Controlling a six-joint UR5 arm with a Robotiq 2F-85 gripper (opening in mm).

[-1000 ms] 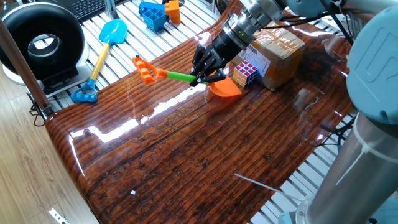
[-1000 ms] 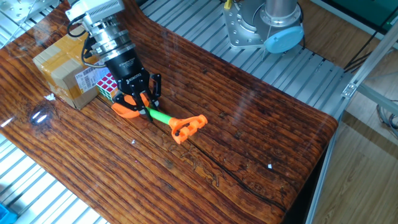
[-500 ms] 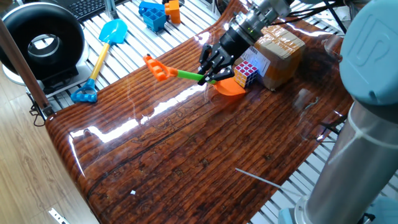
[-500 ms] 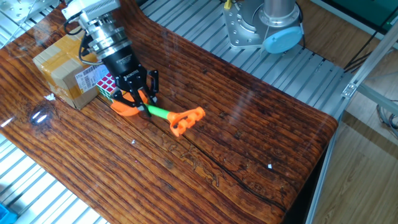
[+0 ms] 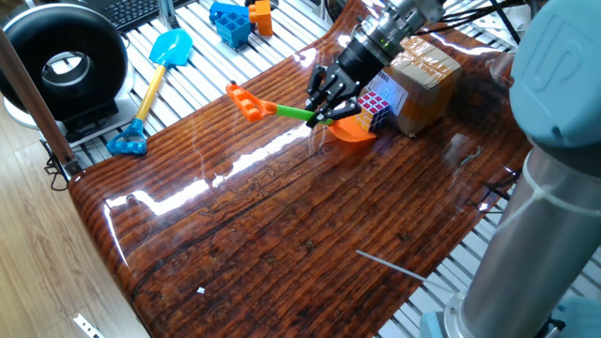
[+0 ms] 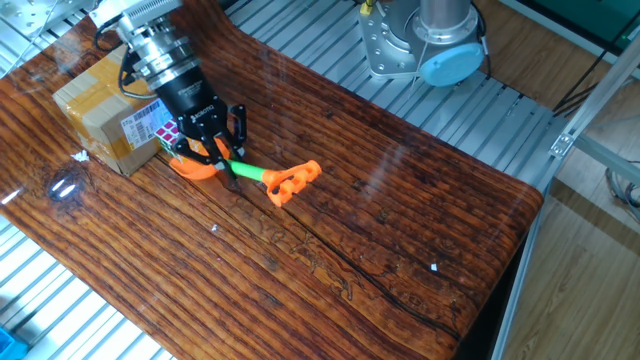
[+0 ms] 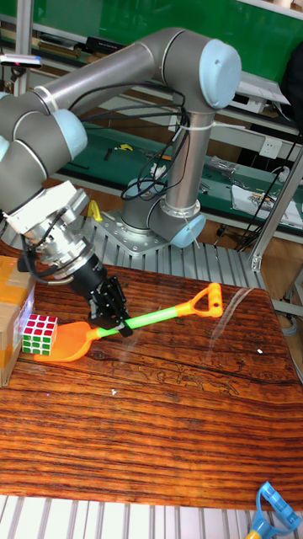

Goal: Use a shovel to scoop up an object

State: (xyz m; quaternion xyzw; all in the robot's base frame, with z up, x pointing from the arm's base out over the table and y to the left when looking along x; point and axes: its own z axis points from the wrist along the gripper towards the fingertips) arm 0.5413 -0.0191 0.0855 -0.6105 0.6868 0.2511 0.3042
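The shovel has an orange scoop blade (image 5: 353, 130) (image 6: 190, 166) (image 7: 67, 344), a green shaft (image 7: 156, 318) and an orange D-handle (image 5: 246, 102) (image 6: 291, 179) (image 7: 207, 301). My gripper (image 5: 324, 103) (image 6: 222, 158) (image 7: 116, 319) is shut on the shaft close to the blade. The blade's front rests on the table and the handle end is lifted. The blade touches the small Rubik's cube (image 5: 377, 105) (image 6: 150, 124) (image 7: 39, 334), which stands against a brown cardboard box (image 5: 422, 80) (image 6: 100, 113). Whether the cube sits on the blade I cannot tell.
The glossy wooden table (image 5: 282, 225) ends at slatted metal rails. On the rails lie a blue shovel with a yellow shaft (image 5: 155, 83) and blue and orange toy blocks (image 5: 238, 19). A black round device (image 5: 64, 62) stands at the far left. The arm's base (image 6: 430, 40) stands behind the table.
The gripper has pushed the shovel toward the cube and box. The blade stayed against the cube and the handle end stayed off the table.
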